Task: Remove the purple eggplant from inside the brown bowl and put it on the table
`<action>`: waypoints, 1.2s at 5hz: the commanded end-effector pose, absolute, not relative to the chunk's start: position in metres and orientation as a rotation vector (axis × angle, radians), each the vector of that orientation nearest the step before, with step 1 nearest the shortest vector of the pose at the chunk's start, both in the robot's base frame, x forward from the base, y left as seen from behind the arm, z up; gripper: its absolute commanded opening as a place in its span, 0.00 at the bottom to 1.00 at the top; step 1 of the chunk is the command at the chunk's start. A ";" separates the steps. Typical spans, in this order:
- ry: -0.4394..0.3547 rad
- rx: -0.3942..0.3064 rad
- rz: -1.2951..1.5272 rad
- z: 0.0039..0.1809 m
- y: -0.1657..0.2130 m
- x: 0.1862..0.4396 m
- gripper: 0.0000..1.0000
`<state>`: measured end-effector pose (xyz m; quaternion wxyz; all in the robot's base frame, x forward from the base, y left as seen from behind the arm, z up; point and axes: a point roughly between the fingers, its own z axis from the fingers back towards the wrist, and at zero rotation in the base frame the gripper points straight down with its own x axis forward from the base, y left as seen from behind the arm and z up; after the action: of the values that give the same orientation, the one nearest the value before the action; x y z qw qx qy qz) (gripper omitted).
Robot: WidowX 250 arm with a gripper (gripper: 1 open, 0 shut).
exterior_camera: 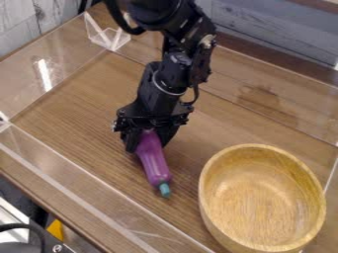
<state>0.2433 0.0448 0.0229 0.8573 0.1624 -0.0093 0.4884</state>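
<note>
Gripper [148, 135] points steeply down at the table [79, 119], its black fingers standing on either side of the upper end of the eggplant [154, 165]. The fingers look closed in on that end, clamped on the eggplant, though the dark fingers and the blur make the exact contact hard to read. The eggplant lies on the tabletop, slanting from the gripper down toward the near edge, its teal cap [162, 187] at the end farthest from the gripper. Whether its far end is lifted clear of the wood I cannot tell. The arm [175, 69] rises from the gripper up and back toward the top of the view, black, with a round joint partway up. The bowl [218, 194] sits to the right of the eggplant, near but apart from it, upright, nothing inside that shows. The eggplant is outside the bowl, between it and the left part of the table. A clear wall [79, 212] runs along the near edge; another stands along the far side, with a pale plank backdrop behind.
</note>
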 end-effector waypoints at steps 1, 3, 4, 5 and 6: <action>-0.027 0.345 1.013 0.038 0.046 0.248 0.00; -0.015 0.362 0.982 0.062 0.043 0.257 0.00; -0.013 0.364 0.953 0.072 0.035 0.266 1.00; -0.005 0.355 0.965 0.070 0.034 0.269 1.00; 0.003 0.350 0.976 0.068 0.032 0.270 1.00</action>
<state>0.2609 0.0329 0.0587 0.8677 0.1765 0.0213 0.4642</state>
